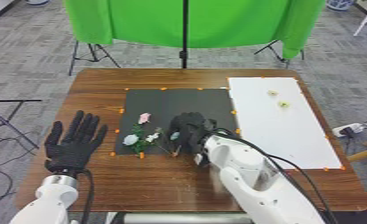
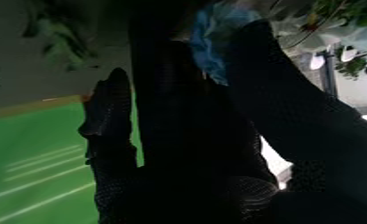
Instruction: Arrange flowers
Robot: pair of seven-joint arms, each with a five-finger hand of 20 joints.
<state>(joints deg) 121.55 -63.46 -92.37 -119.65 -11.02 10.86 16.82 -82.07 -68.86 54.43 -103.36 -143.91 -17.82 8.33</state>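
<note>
Over the near part of the black mat [image 1: 171,97], the right hand [image 1: 191,132] pinches a blue flower [image 2: 208,42] between thumb and fingers. A pink flower [image 1: 144,118] and white flowers [image 1: 131,139] lie to its left. The left hand [image 1: 70,149] is spread beside the mat, over the worktop [image 1: 153,187].

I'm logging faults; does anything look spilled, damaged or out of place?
Nothing looks spilled or damaged. Two pale flowers lie on the white sheet, apart from the others on the black mat, perhaps not yet arranged.
</note>
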